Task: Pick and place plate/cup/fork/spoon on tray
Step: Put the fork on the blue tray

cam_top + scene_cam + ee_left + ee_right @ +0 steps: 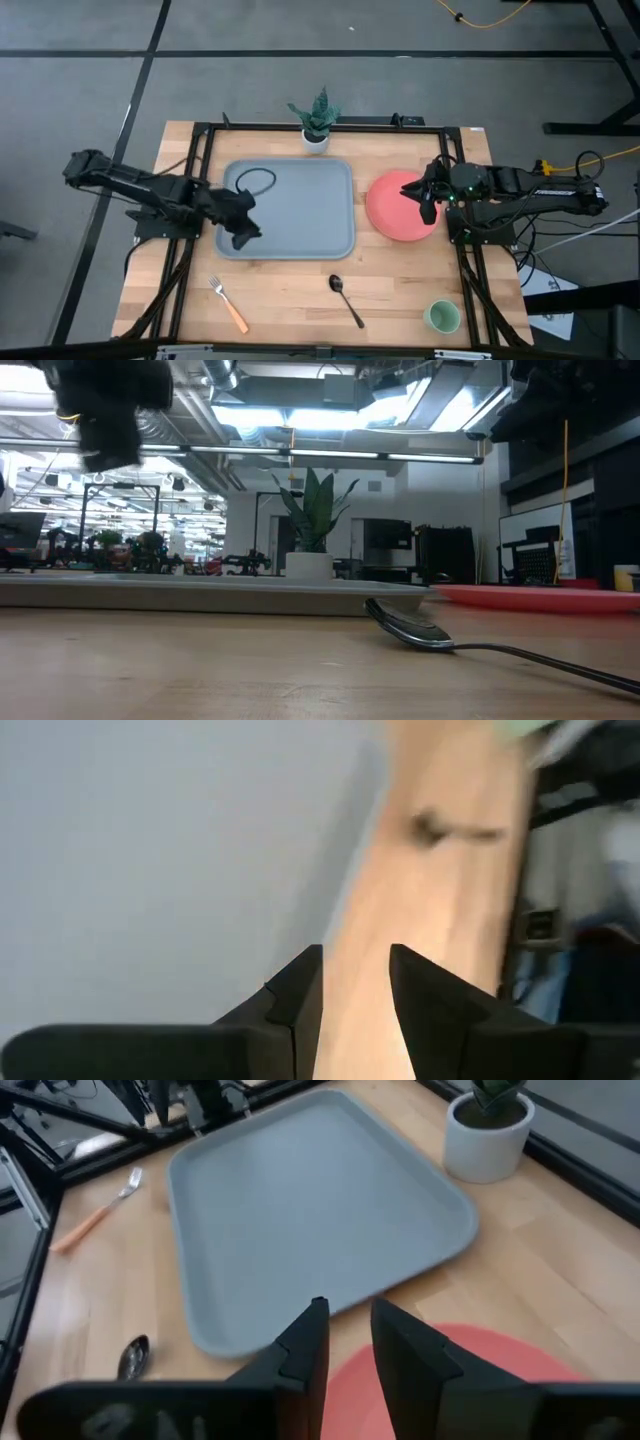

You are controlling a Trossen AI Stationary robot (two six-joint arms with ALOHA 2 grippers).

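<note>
Wooden desk (pixel 300 300) carries all the things, and 2 dark arms reach over it from both sides.

The left tool (pixel 240 222) hangs over the left part of the tray (pixel 300 205), near its front-left corner. Its 2 fingers (pixel 300 1000) stand a little apart with a narrow gap between them, and they pinch nothing. From this tool, the fork (pixel 228 304) lies in front on the bare wood, with the orange handle pointing away to the front edge. The spoon (pixel 347 299) lies in front and more to the right of this tool, also on the wood, just beside the front rim of the tray but not touching it.

The right tool (pixel 427 198) hovers above the plate (pixel 395 215), over the half of the plate that is nearer to the right arm. Its fingers (pixel 305 1345) are also slightly spread and hold nothing; the wrist view shows the red plate under them and the tray beyond them. The plate rests flat on the desk, just beside the right rim of the tray. The 2 do not touch.

The cup (pixel 442 317) stands well in front of the right tool, near the front-right corner of the desk, apart from all other things.

Behind the tray, a small white pot with a green plant (pixel 316 125) stands at the back edge.
</note>
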